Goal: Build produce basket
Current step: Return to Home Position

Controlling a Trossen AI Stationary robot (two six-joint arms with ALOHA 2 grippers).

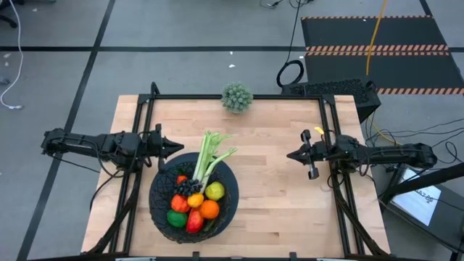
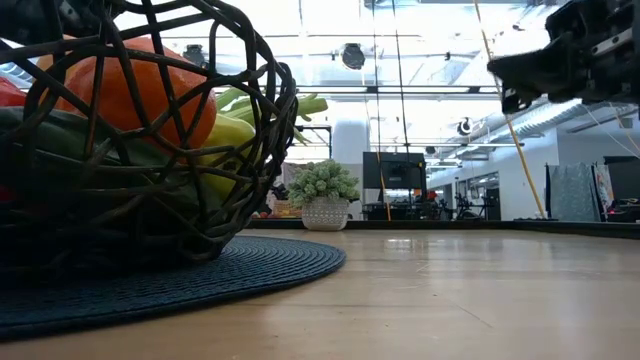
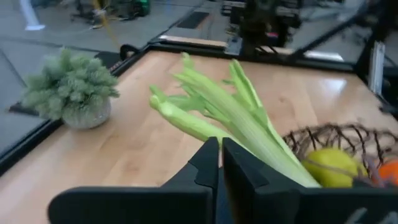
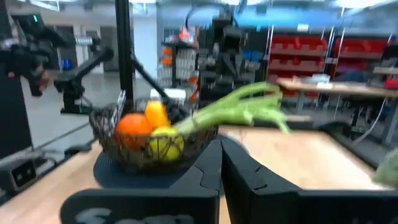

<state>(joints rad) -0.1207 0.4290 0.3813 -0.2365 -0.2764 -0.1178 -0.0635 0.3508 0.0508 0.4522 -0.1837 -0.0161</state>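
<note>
Basket (image 1: 156, 190): near-left on the table (image 1: 283, 217), just beside my left hand (image 1: 174, 147), well apart from my right hand (image 1: 291, 154).
Hands: both clenched, holding nothing.
Celery (image 1: 209, 154): long axis near-to-far, leafy end past the far rim.
Fill: orange (image 1: 209, 209), grapes (image 1: 187, 187) and other pieces heaped inside; I judge loading finished.

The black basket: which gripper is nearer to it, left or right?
Left. The left gripper is just beside the rim of the basket; the right gripper is well away on the basket's other side.

high: straight down, whole table (image 1: 290, 181) | low: table-level, close beside basket (image 2: 150, 215) | wrists: face basket from opposite sides
</note>
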